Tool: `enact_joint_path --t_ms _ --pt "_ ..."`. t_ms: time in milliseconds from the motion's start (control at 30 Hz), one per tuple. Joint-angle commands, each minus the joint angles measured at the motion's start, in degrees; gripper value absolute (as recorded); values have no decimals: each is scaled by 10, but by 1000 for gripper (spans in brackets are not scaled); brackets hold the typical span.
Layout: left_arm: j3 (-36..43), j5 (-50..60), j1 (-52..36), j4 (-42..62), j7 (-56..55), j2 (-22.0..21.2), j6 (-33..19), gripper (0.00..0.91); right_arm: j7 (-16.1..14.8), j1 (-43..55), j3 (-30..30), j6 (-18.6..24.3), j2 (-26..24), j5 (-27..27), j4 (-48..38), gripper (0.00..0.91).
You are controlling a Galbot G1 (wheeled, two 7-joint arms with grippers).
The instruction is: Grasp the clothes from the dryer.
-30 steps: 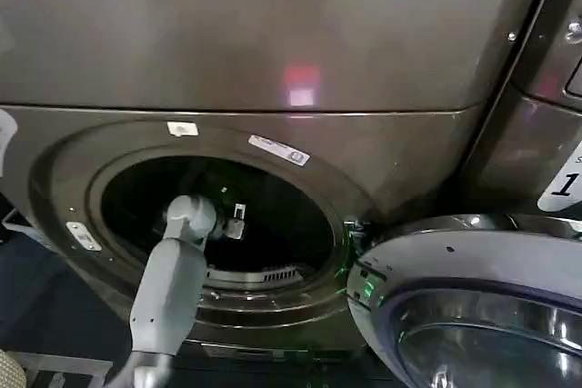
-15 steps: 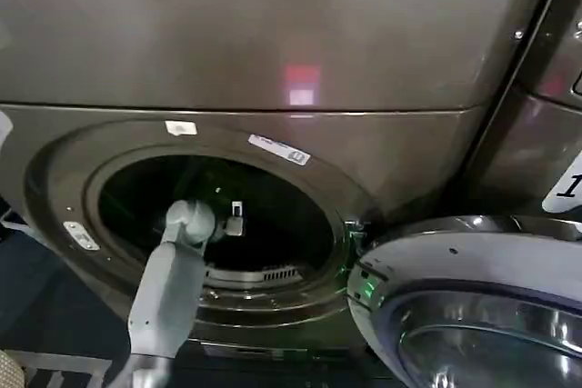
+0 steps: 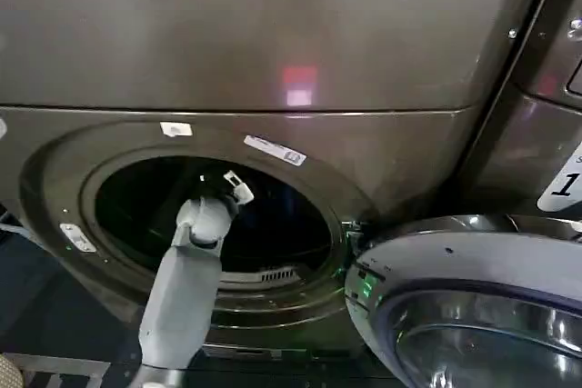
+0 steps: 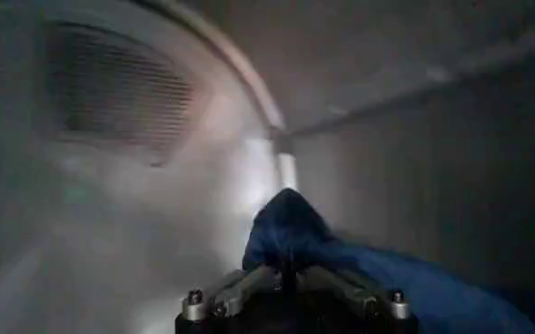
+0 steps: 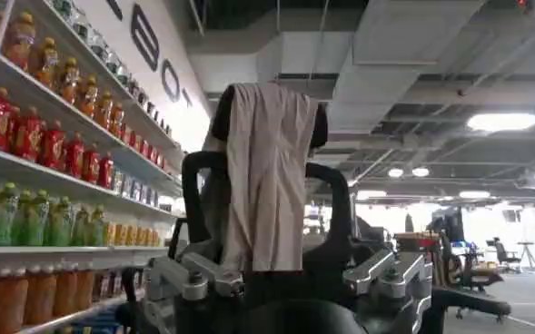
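Now the left arm's wrist lifts inside the dryer (image 3: 273, 34) opening compared with a second ago, and that looks like the start of the pull-out. Deep in the drum (image 4: 113, 181), the left gripper (image 4: 290, 277) has its jaws clamped together on one blue garment (image 4: 290, 231), bunched up at the fingertips and trailing off to the side. One dryer, one open door (image 3: 473, 306) swung right, one garment on view. Right gripper (image 5: 276, 277) waits away from the machine, jaws impossible to judge, with a beige cloth (image 5: 269, 172) hanging on a chair beyond it
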Motion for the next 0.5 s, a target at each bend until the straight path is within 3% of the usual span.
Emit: enact_joint_path --t_ms 33,500 --pt "-3 -189 33 -67 -249 -30 69 0 1 5 -9 7 2 -4 9 907" --pt "3 -271 35 -69 -276 -35 88 0 -8 0 -6 -5 11 -2 23 907"
